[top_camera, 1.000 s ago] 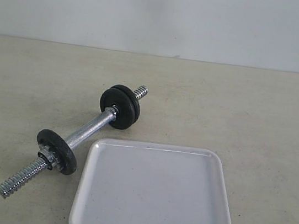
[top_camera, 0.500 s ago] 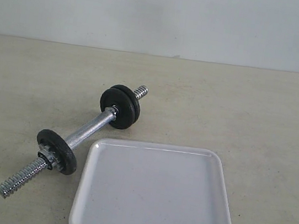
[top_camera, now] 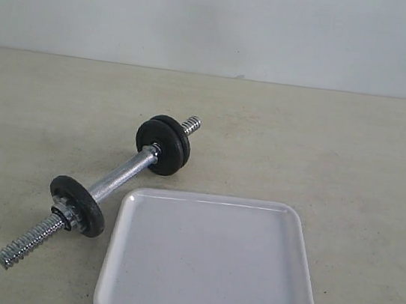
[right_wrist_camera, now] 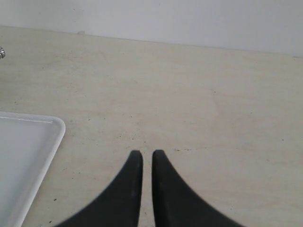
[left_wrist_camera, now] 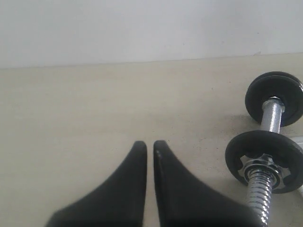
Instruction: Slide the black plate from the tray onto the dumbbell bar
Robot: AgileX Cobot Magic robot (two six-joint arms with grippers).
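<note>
The dumbbell bar lies slantwise on the table, left of the white tray. A pair of black plates sits side by side on its far end. A single black plate sits near its front threaded end, held by a metal collar. The tray holds nothing. Neither gripper shows in the exterior view. In the left wrist view my left gripper is shut and empty above bare table, with the bar and a plate off to its side. My right gripper is shut and empty beside the tray's corner.
A pale wall rises behind the beige table. The tray's front rim reaches the lower edge of the exterior view. The bar's front threaded tip points toward the lower left.
</note>
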